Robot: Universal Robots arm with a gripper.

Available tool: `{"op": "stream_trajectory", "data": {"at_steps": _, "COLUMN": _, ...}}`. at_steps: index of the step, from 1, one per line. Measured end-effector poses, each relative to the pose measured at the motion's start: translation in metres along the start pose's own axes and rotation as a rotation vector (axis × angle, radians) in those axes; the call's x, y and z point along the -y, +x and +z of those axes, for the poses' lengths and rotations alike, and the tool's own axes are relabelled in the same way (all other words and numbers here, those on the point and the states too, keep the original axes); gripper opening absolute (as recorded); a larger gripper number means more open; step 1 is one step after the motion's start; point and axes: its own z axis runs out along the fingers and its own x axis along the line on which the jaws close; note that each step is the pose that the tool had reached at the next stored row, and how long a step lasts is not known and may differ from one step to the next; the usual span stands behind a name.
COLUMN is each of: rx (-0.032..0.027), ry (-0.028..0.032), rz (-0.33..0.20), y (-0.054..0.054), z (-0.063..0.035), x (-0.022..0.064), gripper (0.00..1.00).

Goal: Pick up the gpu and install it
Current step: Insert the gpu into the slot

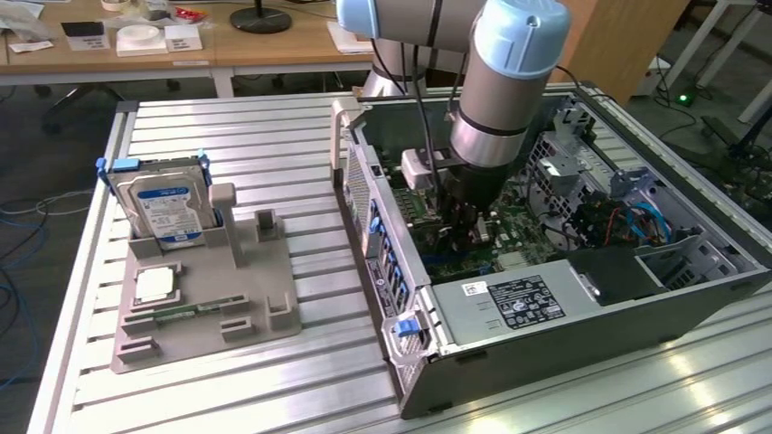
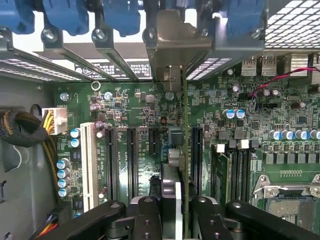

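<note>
In the wrist view the gpu (image 2: pixel 185 131) appears edge-on as a thin green card standing upright over the motherboard (image 2: pixel 145 107). Its silver bracket (image 2: pixel 176 47) is up against the case's rear slot openings. My gripper (image 2: pixel 181 207) is shut on the card, with black fingers (image 2: pixel 149 212) on both sides of it. The card runs between the black expansion slots (image 2: pixel 132 160); whether it is seated in one I cannot tell. In the exterior view my gripper (image 1: pixel 468 228) is down inside the open computer case (image 1: pixel 675 298), above the motherboard.
Blue slot latches (image 2: pixel 120 15) line the case's rear. A black-sleeved cable bundle (image 2: pixel 20 127) and white power plug (image 2: pixel 55 120) lie beside the board. Outside the case, a grey holder (image 1: pixel 259 294) carries a hard drive (image 1: pixel 169 210) on the slatted table (image 1: pixel 241 136).
</note>
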Motion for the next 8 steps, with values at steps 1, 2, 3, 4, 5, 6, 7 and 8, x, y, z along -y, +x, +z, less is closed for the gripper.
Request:
{"op": "stream_trajectory", "data": {"at_steps": 1, "rx": 0.0002, "ry": -0.0001, "rz": 0.0, "y": 0.0, "z": 0.0023, "x": -0.0001, "gripper": 0.28}}
{"op": "stream_trajectory", "data": {"at_steps": 2, "rx": 0.0003, "ry": -0.0002, "rz": 0.0, "y": 0.0, "z": 0.0029, "x": -0.0001, "gripper": 0.28}}
{"op": "stream_trajectory", "data": {"at_steps": 3, "rx": 0.0003, "ry": -0.0004, "rz": 0.0, "y": 0.0, "z": 0.0033, "x": -0.0001, "gripper": 0.28}}
{"op": "stream_trajectory", "data": {"at_steps": 4, "rx": 0.0003, "ry": -0.0005, "rz": 0.0, "y": 0.0, "z": 0.0039, "x": -0.0001, "gripper": 0.28}}
{"op": "stream_trajectory", "data": {"at_steps": 5, "rx": 0.0004, "ry": -0.0006, "rz": 0.0, "y": 0.0, "z": 0.0045, "x": -0.0001, "gripper": 0.28}}
{"op": "stream_trajectory", "data": {"at_steps": 6, "rx": 0.0004, "ry": -0.0008, "rz": 0.0, "y": 0.0, "z": 0.0052, "x": -0.0001, "gripper": 0.28}}
{"op": "stream_trajectory", "data": {"at_steps": 7, "rx": 0.0002, "ry": -0.001, "rz": 0.0, "y": 0.0001, "z": 0.0058, "x": -0.0002, "gripper": 0.28}}
{"op": "stream_trajectory", "data": {"at_steps": 8, "rx": -0.0002, "ry": -0.0013, "rz": 0.0, "y": 0.0001, "z": 0.0065, "x": -0.0002, "gripper": 0.28}}
